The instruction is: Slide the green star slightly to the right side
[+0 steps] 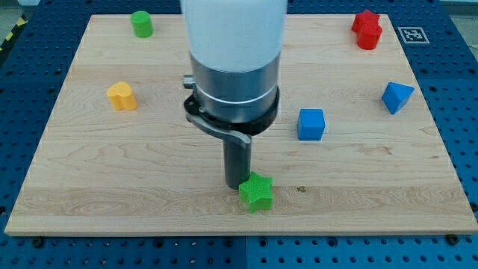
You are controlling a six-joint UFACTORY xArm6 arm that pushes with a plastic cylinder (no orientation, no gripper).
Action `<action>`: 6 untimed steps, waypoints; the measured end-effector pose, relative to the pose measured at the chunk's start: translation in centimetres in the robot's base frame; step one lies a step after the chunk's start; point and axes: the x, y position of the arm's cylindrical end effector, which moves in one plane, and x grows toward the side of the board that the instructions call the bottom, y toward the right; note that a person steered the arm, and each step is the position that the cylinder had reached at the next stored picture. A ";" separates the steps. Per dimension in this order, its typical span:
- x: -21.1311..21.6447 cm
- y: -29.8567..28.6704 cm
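Green star [256, 192] sits nearest the cam, low on the board, a bit right of ctr near the bottom edge. My tip [239, 184] is right at its upper-left side, touching or just about; can't tell which, the star's top point hides the very end of the rod. No fingers on this rig, just a plain rod, so nothing to be apart or clamped.

Task obj location: star at view's bottom, well apart from every other block. Blue cube [311, 124] is up and to the right of it; blue wedge-ish block [396, 97] further right; red block [367, 30] top right corner; yellow block [122, 96] on the left; green cylinder [142, 24] top left. All on the wood board [89, 187].

Risks, my call: tip is on the upper-left of the star, not dead left. Pushing straight right from here could be off-ctr, so the star may spin or skid down twd the bottom edge rather than travel right. A star's points also let the rod slip into a notch or glance off. Task says "slightly", so overshoot is poss. if the stroke runs long. The path to the right looks clear, no collision risk w/ the cube.

Containers: none in view; nothing holds anything.
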 end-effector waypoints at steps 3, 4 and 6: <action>1.7 -5.8; 1.7 -3.9; 3.4 -0.8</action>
